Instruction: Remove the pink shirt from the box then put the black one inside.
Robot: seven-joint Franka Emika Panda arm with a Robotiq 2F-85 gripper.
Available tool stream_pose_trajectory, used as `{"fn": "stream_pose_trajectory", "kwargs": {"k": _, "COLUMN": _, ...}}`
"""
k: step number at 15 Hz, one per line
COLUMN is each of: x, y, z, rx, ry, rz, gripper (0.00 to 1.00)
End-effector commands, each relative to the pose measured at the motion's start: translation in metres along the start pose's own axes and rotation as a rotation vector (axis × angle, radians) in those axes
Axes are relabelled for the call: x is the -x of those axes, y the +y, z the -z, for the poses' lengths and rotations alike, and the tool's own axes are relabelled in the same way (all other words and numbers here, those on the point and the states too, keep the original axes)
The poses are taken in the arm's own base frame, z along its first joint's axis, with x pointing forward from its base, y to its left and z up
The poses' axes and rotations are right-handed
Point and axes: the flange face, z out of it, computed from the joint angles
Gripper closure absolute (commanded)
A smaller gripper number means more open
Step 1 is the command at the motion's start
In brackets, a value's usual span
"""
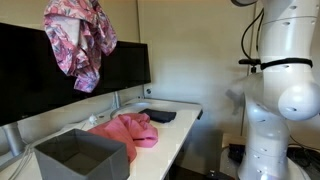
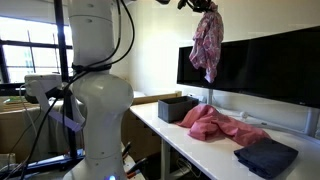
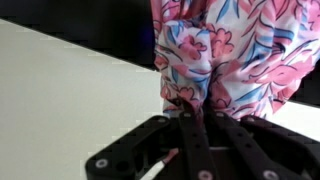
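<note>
My pincer [image 3: 197,112] is clamped on a bunch of the pink flowered shirt [image 1: 80,40], which hangs high above the desk [image 1: 172,140], well clear of the box [image 1: 60,168]. If this small pinch slips, I judge the shirt could drop back into the box or over the black shirt [image 1: 160,116]. The box looks empty, and a plain pink garment [image 1: 128,132] lies just beside it.

Crumpled shirt [image 1: 128,131] on the table [image 1: 172,140], between the box [image 1: 80,155] and folded shirt [image 1: 160,116]; another garment [image 1: 78,42] hangs above.
</note>
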Motion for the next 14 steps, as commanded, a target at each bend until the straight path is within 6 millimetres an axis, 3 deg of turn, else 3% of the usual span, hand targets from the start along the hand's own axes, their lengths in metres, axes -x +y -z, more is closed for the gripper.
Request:
{"fn": "stream_pose_trajectory", "kwargs": {"k": 1, "x": 0.002, "y": 0.032, "z": 0.022, "rx": 0.072, "ry": 0.032, "rz": -0.072, "gripper": 0.94}}
{"fn": "stream_pose_trajectory", "kwargs": {"k": 4, "x": 0.006, "y": 0.060, "z": 0.033, "rx": 0.095, "ry": 0.011, "rz": -0.128, "gripper": 0.95}}
{"fn": "stream_pose_trajectory", "kwargs": {"k": 5, "x": 0.008, "y": 0.069, "z": 0.036, "rx": 0.101, "ry": -0.001, "rz": -0.144, "gripper": 0.64}}
{"fn": "stream_pose_trajectory", "kwargs": {"k": 7, "x": 0.011, "y": 0.081, "z": 0.042, "rx": 0.107, "ry": -0.007, "rz": -0.159, "gripper": 0.57}}
{"fn": "stream_pose_trajectory", "kwargs": {"k": 14, "x": 0.013, "y": 0.097, "z": 0.058, "rx": 0.112, "ry": -0.003, "rz": -0.171, "gripper": 0.12}}
